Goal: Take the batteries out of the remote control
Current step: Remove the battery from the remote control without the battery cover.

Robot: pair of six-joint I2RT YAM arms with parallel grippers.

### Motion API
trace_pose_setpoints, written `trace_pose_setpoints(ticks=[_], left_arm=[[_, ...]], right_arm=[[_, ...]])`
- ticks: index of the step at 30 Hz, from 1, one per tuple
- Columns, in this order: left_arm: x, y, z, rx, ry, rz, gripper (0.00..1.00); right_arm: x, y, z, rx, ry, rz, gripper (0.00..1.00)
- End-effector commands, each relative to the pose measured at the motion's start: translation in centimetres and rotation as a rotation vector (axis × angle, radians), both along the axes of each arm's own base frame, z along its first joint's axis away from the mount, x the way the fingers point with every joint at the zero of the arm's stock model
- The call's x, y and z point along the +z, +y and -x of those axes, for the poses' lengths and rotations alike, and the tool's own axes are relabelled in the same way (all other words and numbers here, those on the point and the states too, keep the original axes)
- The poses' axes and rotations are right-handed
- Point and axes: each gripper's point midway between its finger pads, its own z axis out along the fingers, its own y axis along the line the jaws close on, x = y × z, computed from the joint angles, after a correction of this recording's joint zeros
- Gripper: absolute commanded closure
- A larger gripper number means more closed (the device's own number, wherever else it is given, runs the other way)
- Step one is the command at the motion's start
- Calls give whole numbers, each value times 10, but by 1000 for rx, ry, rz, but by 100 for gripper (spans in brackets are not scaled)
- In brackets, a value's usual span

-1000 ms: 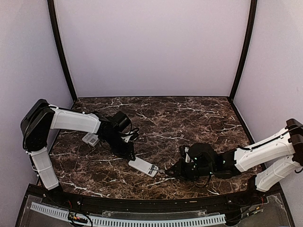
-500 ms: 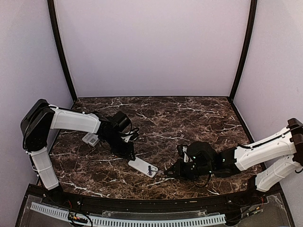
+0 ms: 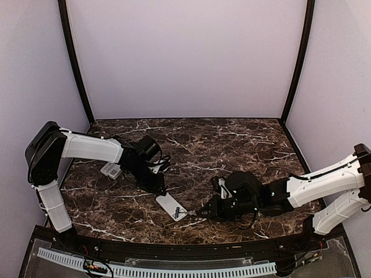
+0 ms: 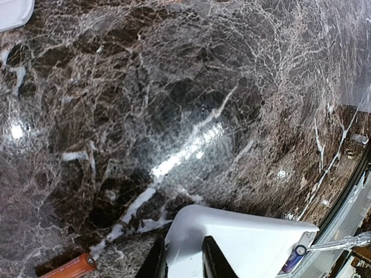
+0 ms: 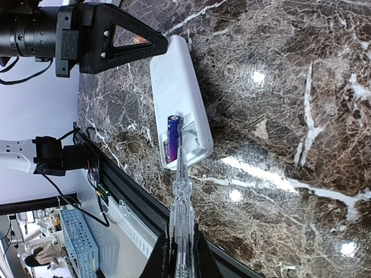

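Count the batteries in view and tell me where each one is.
2. A purple battery sits in the remote's open compartment. An orange battery lies on the table beside the remote. Others may be hidden.

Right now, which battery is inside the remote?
The purple battery sits in the white remote's open compartment; the orange battery lies loose on the marble table.

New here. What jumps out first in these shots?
The white remote, front and centre, compartment open, a purple battery inside. The right tool aims a clear screwdriver at it while the left tool grips the remote's other end. An orange battery lies loose nearby.
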Motion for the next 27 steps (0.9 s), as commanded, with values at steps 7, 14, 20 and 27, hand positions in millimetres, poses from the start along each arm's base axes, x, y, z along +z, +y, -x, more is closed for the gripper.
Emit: trace_pose_setpoints(ticks=[7, 14, 20, 27], left_arm=[[-10, 5, 10, -15, 35, -41, 79], [-7, 4, 10, -14, 30, -32, 73], [-7, 3, 11, -16, 33, -27, 71], [-6, 3, 11, -15, 36, -24, 71]], right_arm=[[-8, 1, -5, -54, 58, 119, 100], [-15, -4, -4, -64, 86, 174, 100], [-16, -5, -2, -56, 89, 186, 100], [-9, 6, -2, -10, 62, 159, 100]])
